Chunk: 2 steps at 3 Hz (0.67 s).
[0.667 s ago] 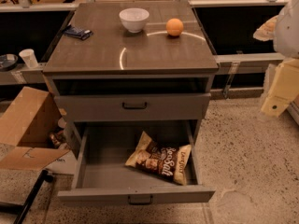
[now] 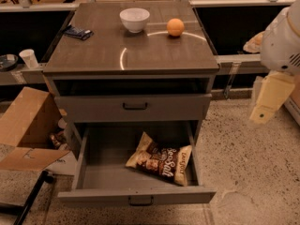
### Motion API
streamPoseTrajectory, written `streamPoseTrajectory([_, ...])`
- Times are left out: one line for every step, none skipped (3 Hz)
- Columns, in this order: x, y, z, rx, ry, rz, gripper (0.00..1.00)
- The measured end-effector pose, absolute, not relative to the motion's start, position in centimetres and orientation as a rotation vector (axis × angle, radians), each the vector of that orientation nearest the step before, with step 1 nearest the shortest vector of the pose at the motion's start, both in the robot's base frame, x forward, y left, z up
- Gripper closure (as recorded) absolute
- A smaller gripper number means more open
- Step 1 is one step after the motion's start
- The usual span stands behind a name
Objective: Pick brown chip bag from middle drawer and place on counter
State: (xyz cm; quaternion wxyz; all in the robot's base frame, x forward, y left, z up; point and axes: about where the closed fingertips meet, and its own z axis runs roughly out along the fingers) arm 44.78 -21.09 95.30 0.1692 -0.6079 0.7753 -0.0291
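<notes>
Down in the open middle drawer (image 2: 105,170) the brown chip bag (image 2: 161,161) lies flat on the floor, right of centre, long axis skewed, one cream end touching or nearly touching the right wall. Drawer is pulled fully out, so the bag is clear of the closed drawer front (image 2: 133,108) above it. That gives open top access.

Gripper (image 2: 267,102) hangs off to the right of the cabinet, well apart from the bag and roughly level with the closed drawer. It holds nothing; whether it's wide or narrow, can't tell.

My read: pre-reach. It needs to swing left and drop in from above. The crinkly bag will likely deform, so pinch across the middle.

Counter (image 2: 140,55) has a white bowl (image 2: 134,19), an orange (image 2: 175,27) and a dark packet (image 2: 78,32), all towards the back. The front half is bare, a sensible drop zone.

Risk: clipping the drawer's right wall on the way down.
</notes>
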Motion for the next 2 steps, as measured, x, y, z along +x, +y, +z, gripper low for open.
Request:
streamPoseTrajectory([45.8, -19.3, 87.2, -1.779, 2.178, 0.052, 0.0])
streamPoseTrajectory([46.1, -17.8, 80.9, -1.803, 2.174, 0.14, 0.0])
